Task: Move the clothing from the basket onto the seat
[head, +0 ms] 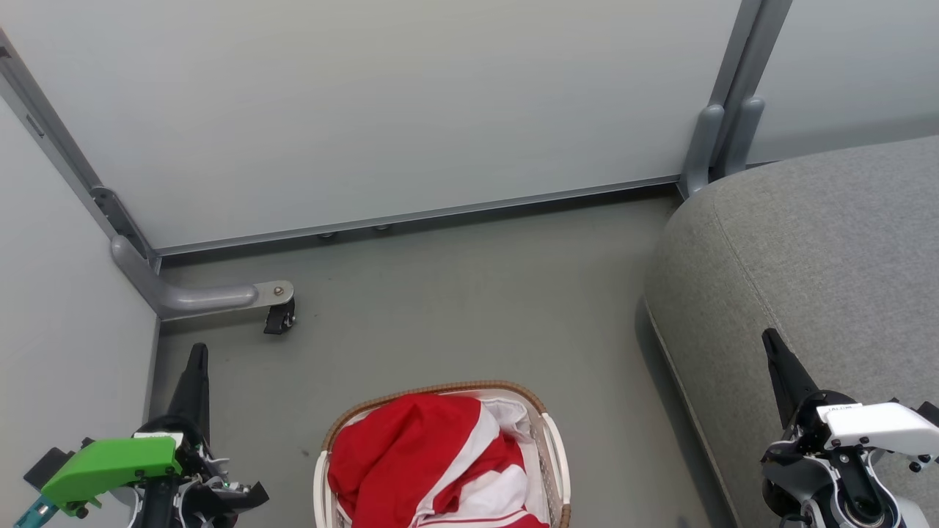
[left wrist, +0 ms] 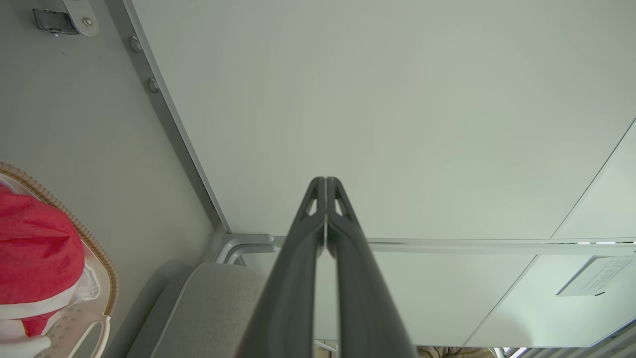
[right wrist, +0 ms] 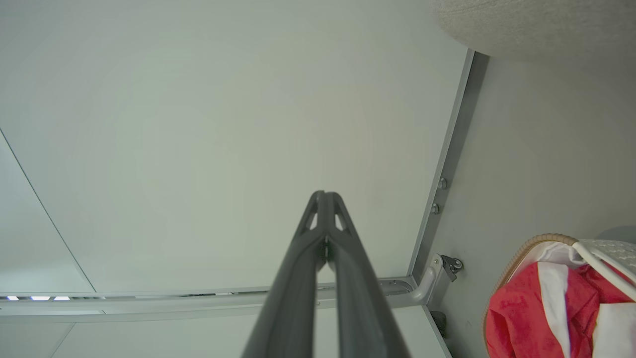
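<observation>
Clothing is lying heaped in the basket on the floor, between the left gripper and right gripper, touching neither. Both are keeping fingers pressed together, empty. The seat is lying right of the basket, apart from it.

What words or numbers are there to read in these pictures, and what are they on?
Nothing is clear enough to read.
Paper sheet on the wall: printed lines, too small to read.
Left wrist sticker behind the left gripper: too small.
Right wrist sticker behind the right gripper: too small.
</observation>
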